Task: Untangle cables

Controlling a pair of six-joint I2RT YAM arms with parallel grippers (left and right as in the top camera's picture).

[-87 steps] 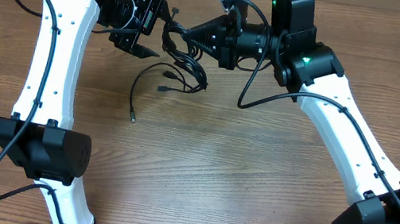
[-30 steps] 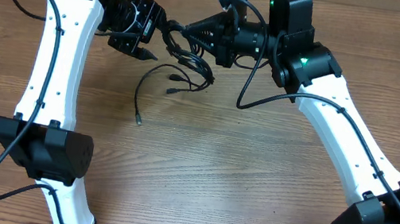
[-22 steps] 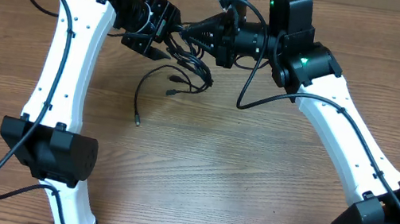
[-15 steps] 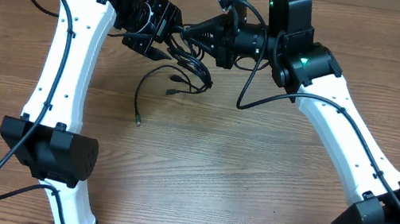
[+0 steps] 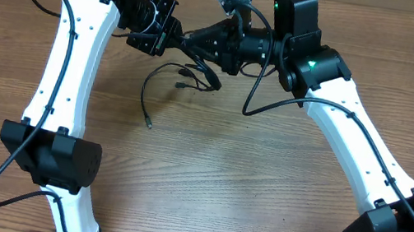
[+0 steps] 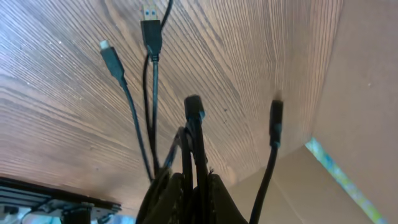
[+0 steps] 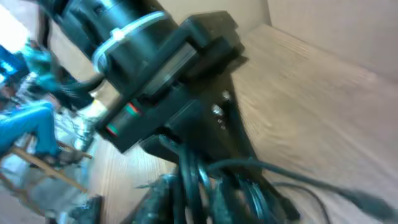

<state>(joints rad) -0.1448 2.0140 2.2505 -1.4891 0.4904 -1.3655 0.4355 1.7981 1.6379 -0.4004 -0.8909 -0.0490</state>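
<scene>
Both arms met at the far side of the worktop (image 5: 262, 191), tools nose to nose. The left tool (image 5: 174, 39) was clenched on the cables (image 5: 197, 71) — the left wrist view showed its fingers (image 6: 163, 198) pressed together at the bottom of frame, with several black cords pinched between them and running up and out. Four plug ends fanned out past the grip, all seen against the wood grain: a USB-A style plug (image 6: 151, 28), a slim flat plug (image 6: 109, 55) to its left, a round-tipped plug (image 6: 193, 106) in the middle and another dark plug (image 6: 275, 118) off to the right. The right tool (image 5: 192, 39) sat tip-to-tip with the left one, against the same bundle. The right wrist view was blurred, with cords crossing low in frame right in front of the left tool's black body — couldn't tell whether the right tool was gripping or released. From overhead, the bundle hung in small loops just below the two tools, raised at the grip. One long cord trailed down from the grip, its loose end (image 5: 148, 124) hanging above the wood, well apart from both arm bases.
</scene>
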